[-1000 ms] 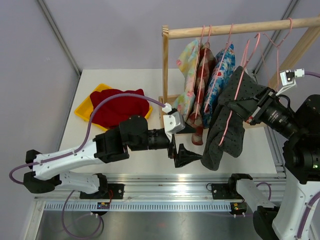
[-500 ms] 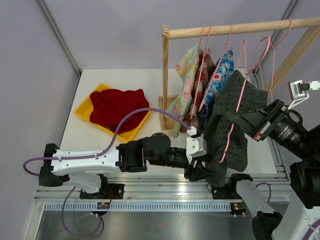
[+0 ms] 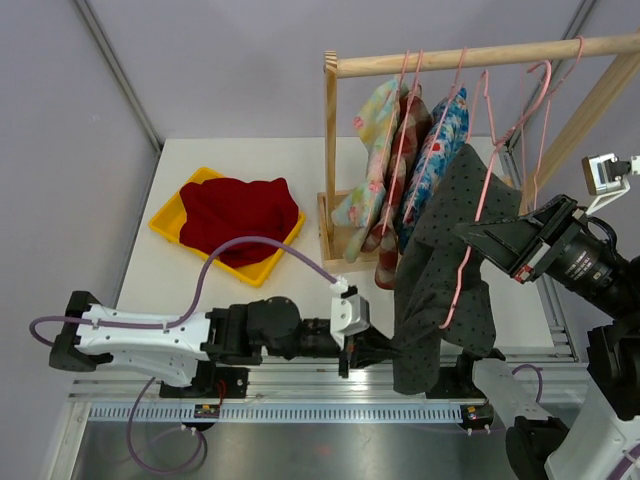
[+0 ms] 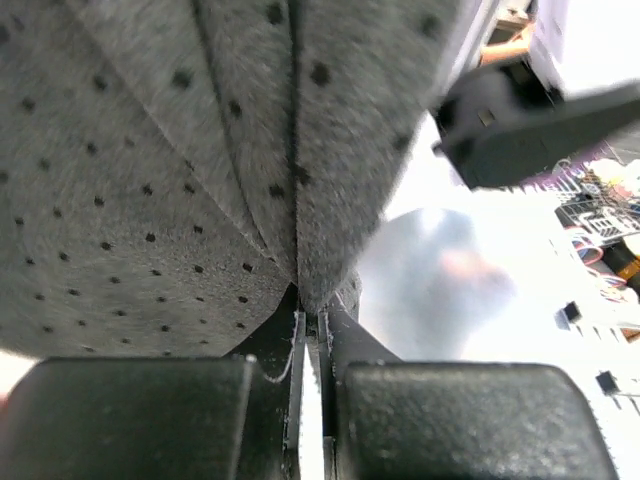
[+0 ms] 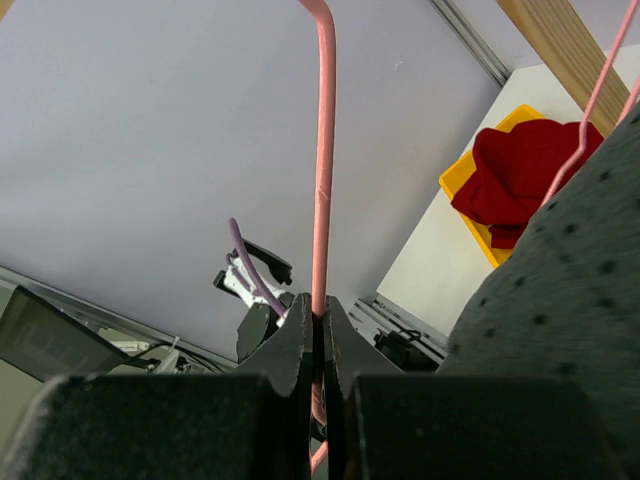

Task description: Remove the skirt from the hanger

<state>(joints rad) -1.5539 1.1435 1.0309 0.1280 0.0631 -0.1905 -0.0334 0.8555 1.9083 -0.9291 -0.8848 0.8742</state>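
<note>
The skirt (image 3: 440, 270) is dark grey with black dots and hangs from a pink wire hanger (image 3: 478, 205) in front of the rack. My right gripper (image 3: 468, 233) is shut on the hanger's wire (image 5: 322, 150), which runs up from between the fingertips of that gripper (image 5: 320, 305). The skirt (image 5: 570, 300) fills the lower right of the right wrist view. My left gripper (image 3: 388, 350) is well above the table near its front edge, shut on the skirt's lower hem. In the left wrist view, the cloth (image 4: 200, 180) bunches into the closed tips of the left gripper (image 4: 310, 315).
A wooden rack (image 3: 480, 55) stands at the back right with several pink hangers and flowered garments (image 3: 400, 160). A yellow tray (image 3: 168, 208) holding a red cloth (image 3: 240, 215) sits at the back left. The red cloth (image 5: 520, 170) also shows in the right wrist view.
My left gripper moved from beside the rack to the skirt's lower hem and shut on it. The right gripper with the hanger shifted slightly toward the front.
</note>
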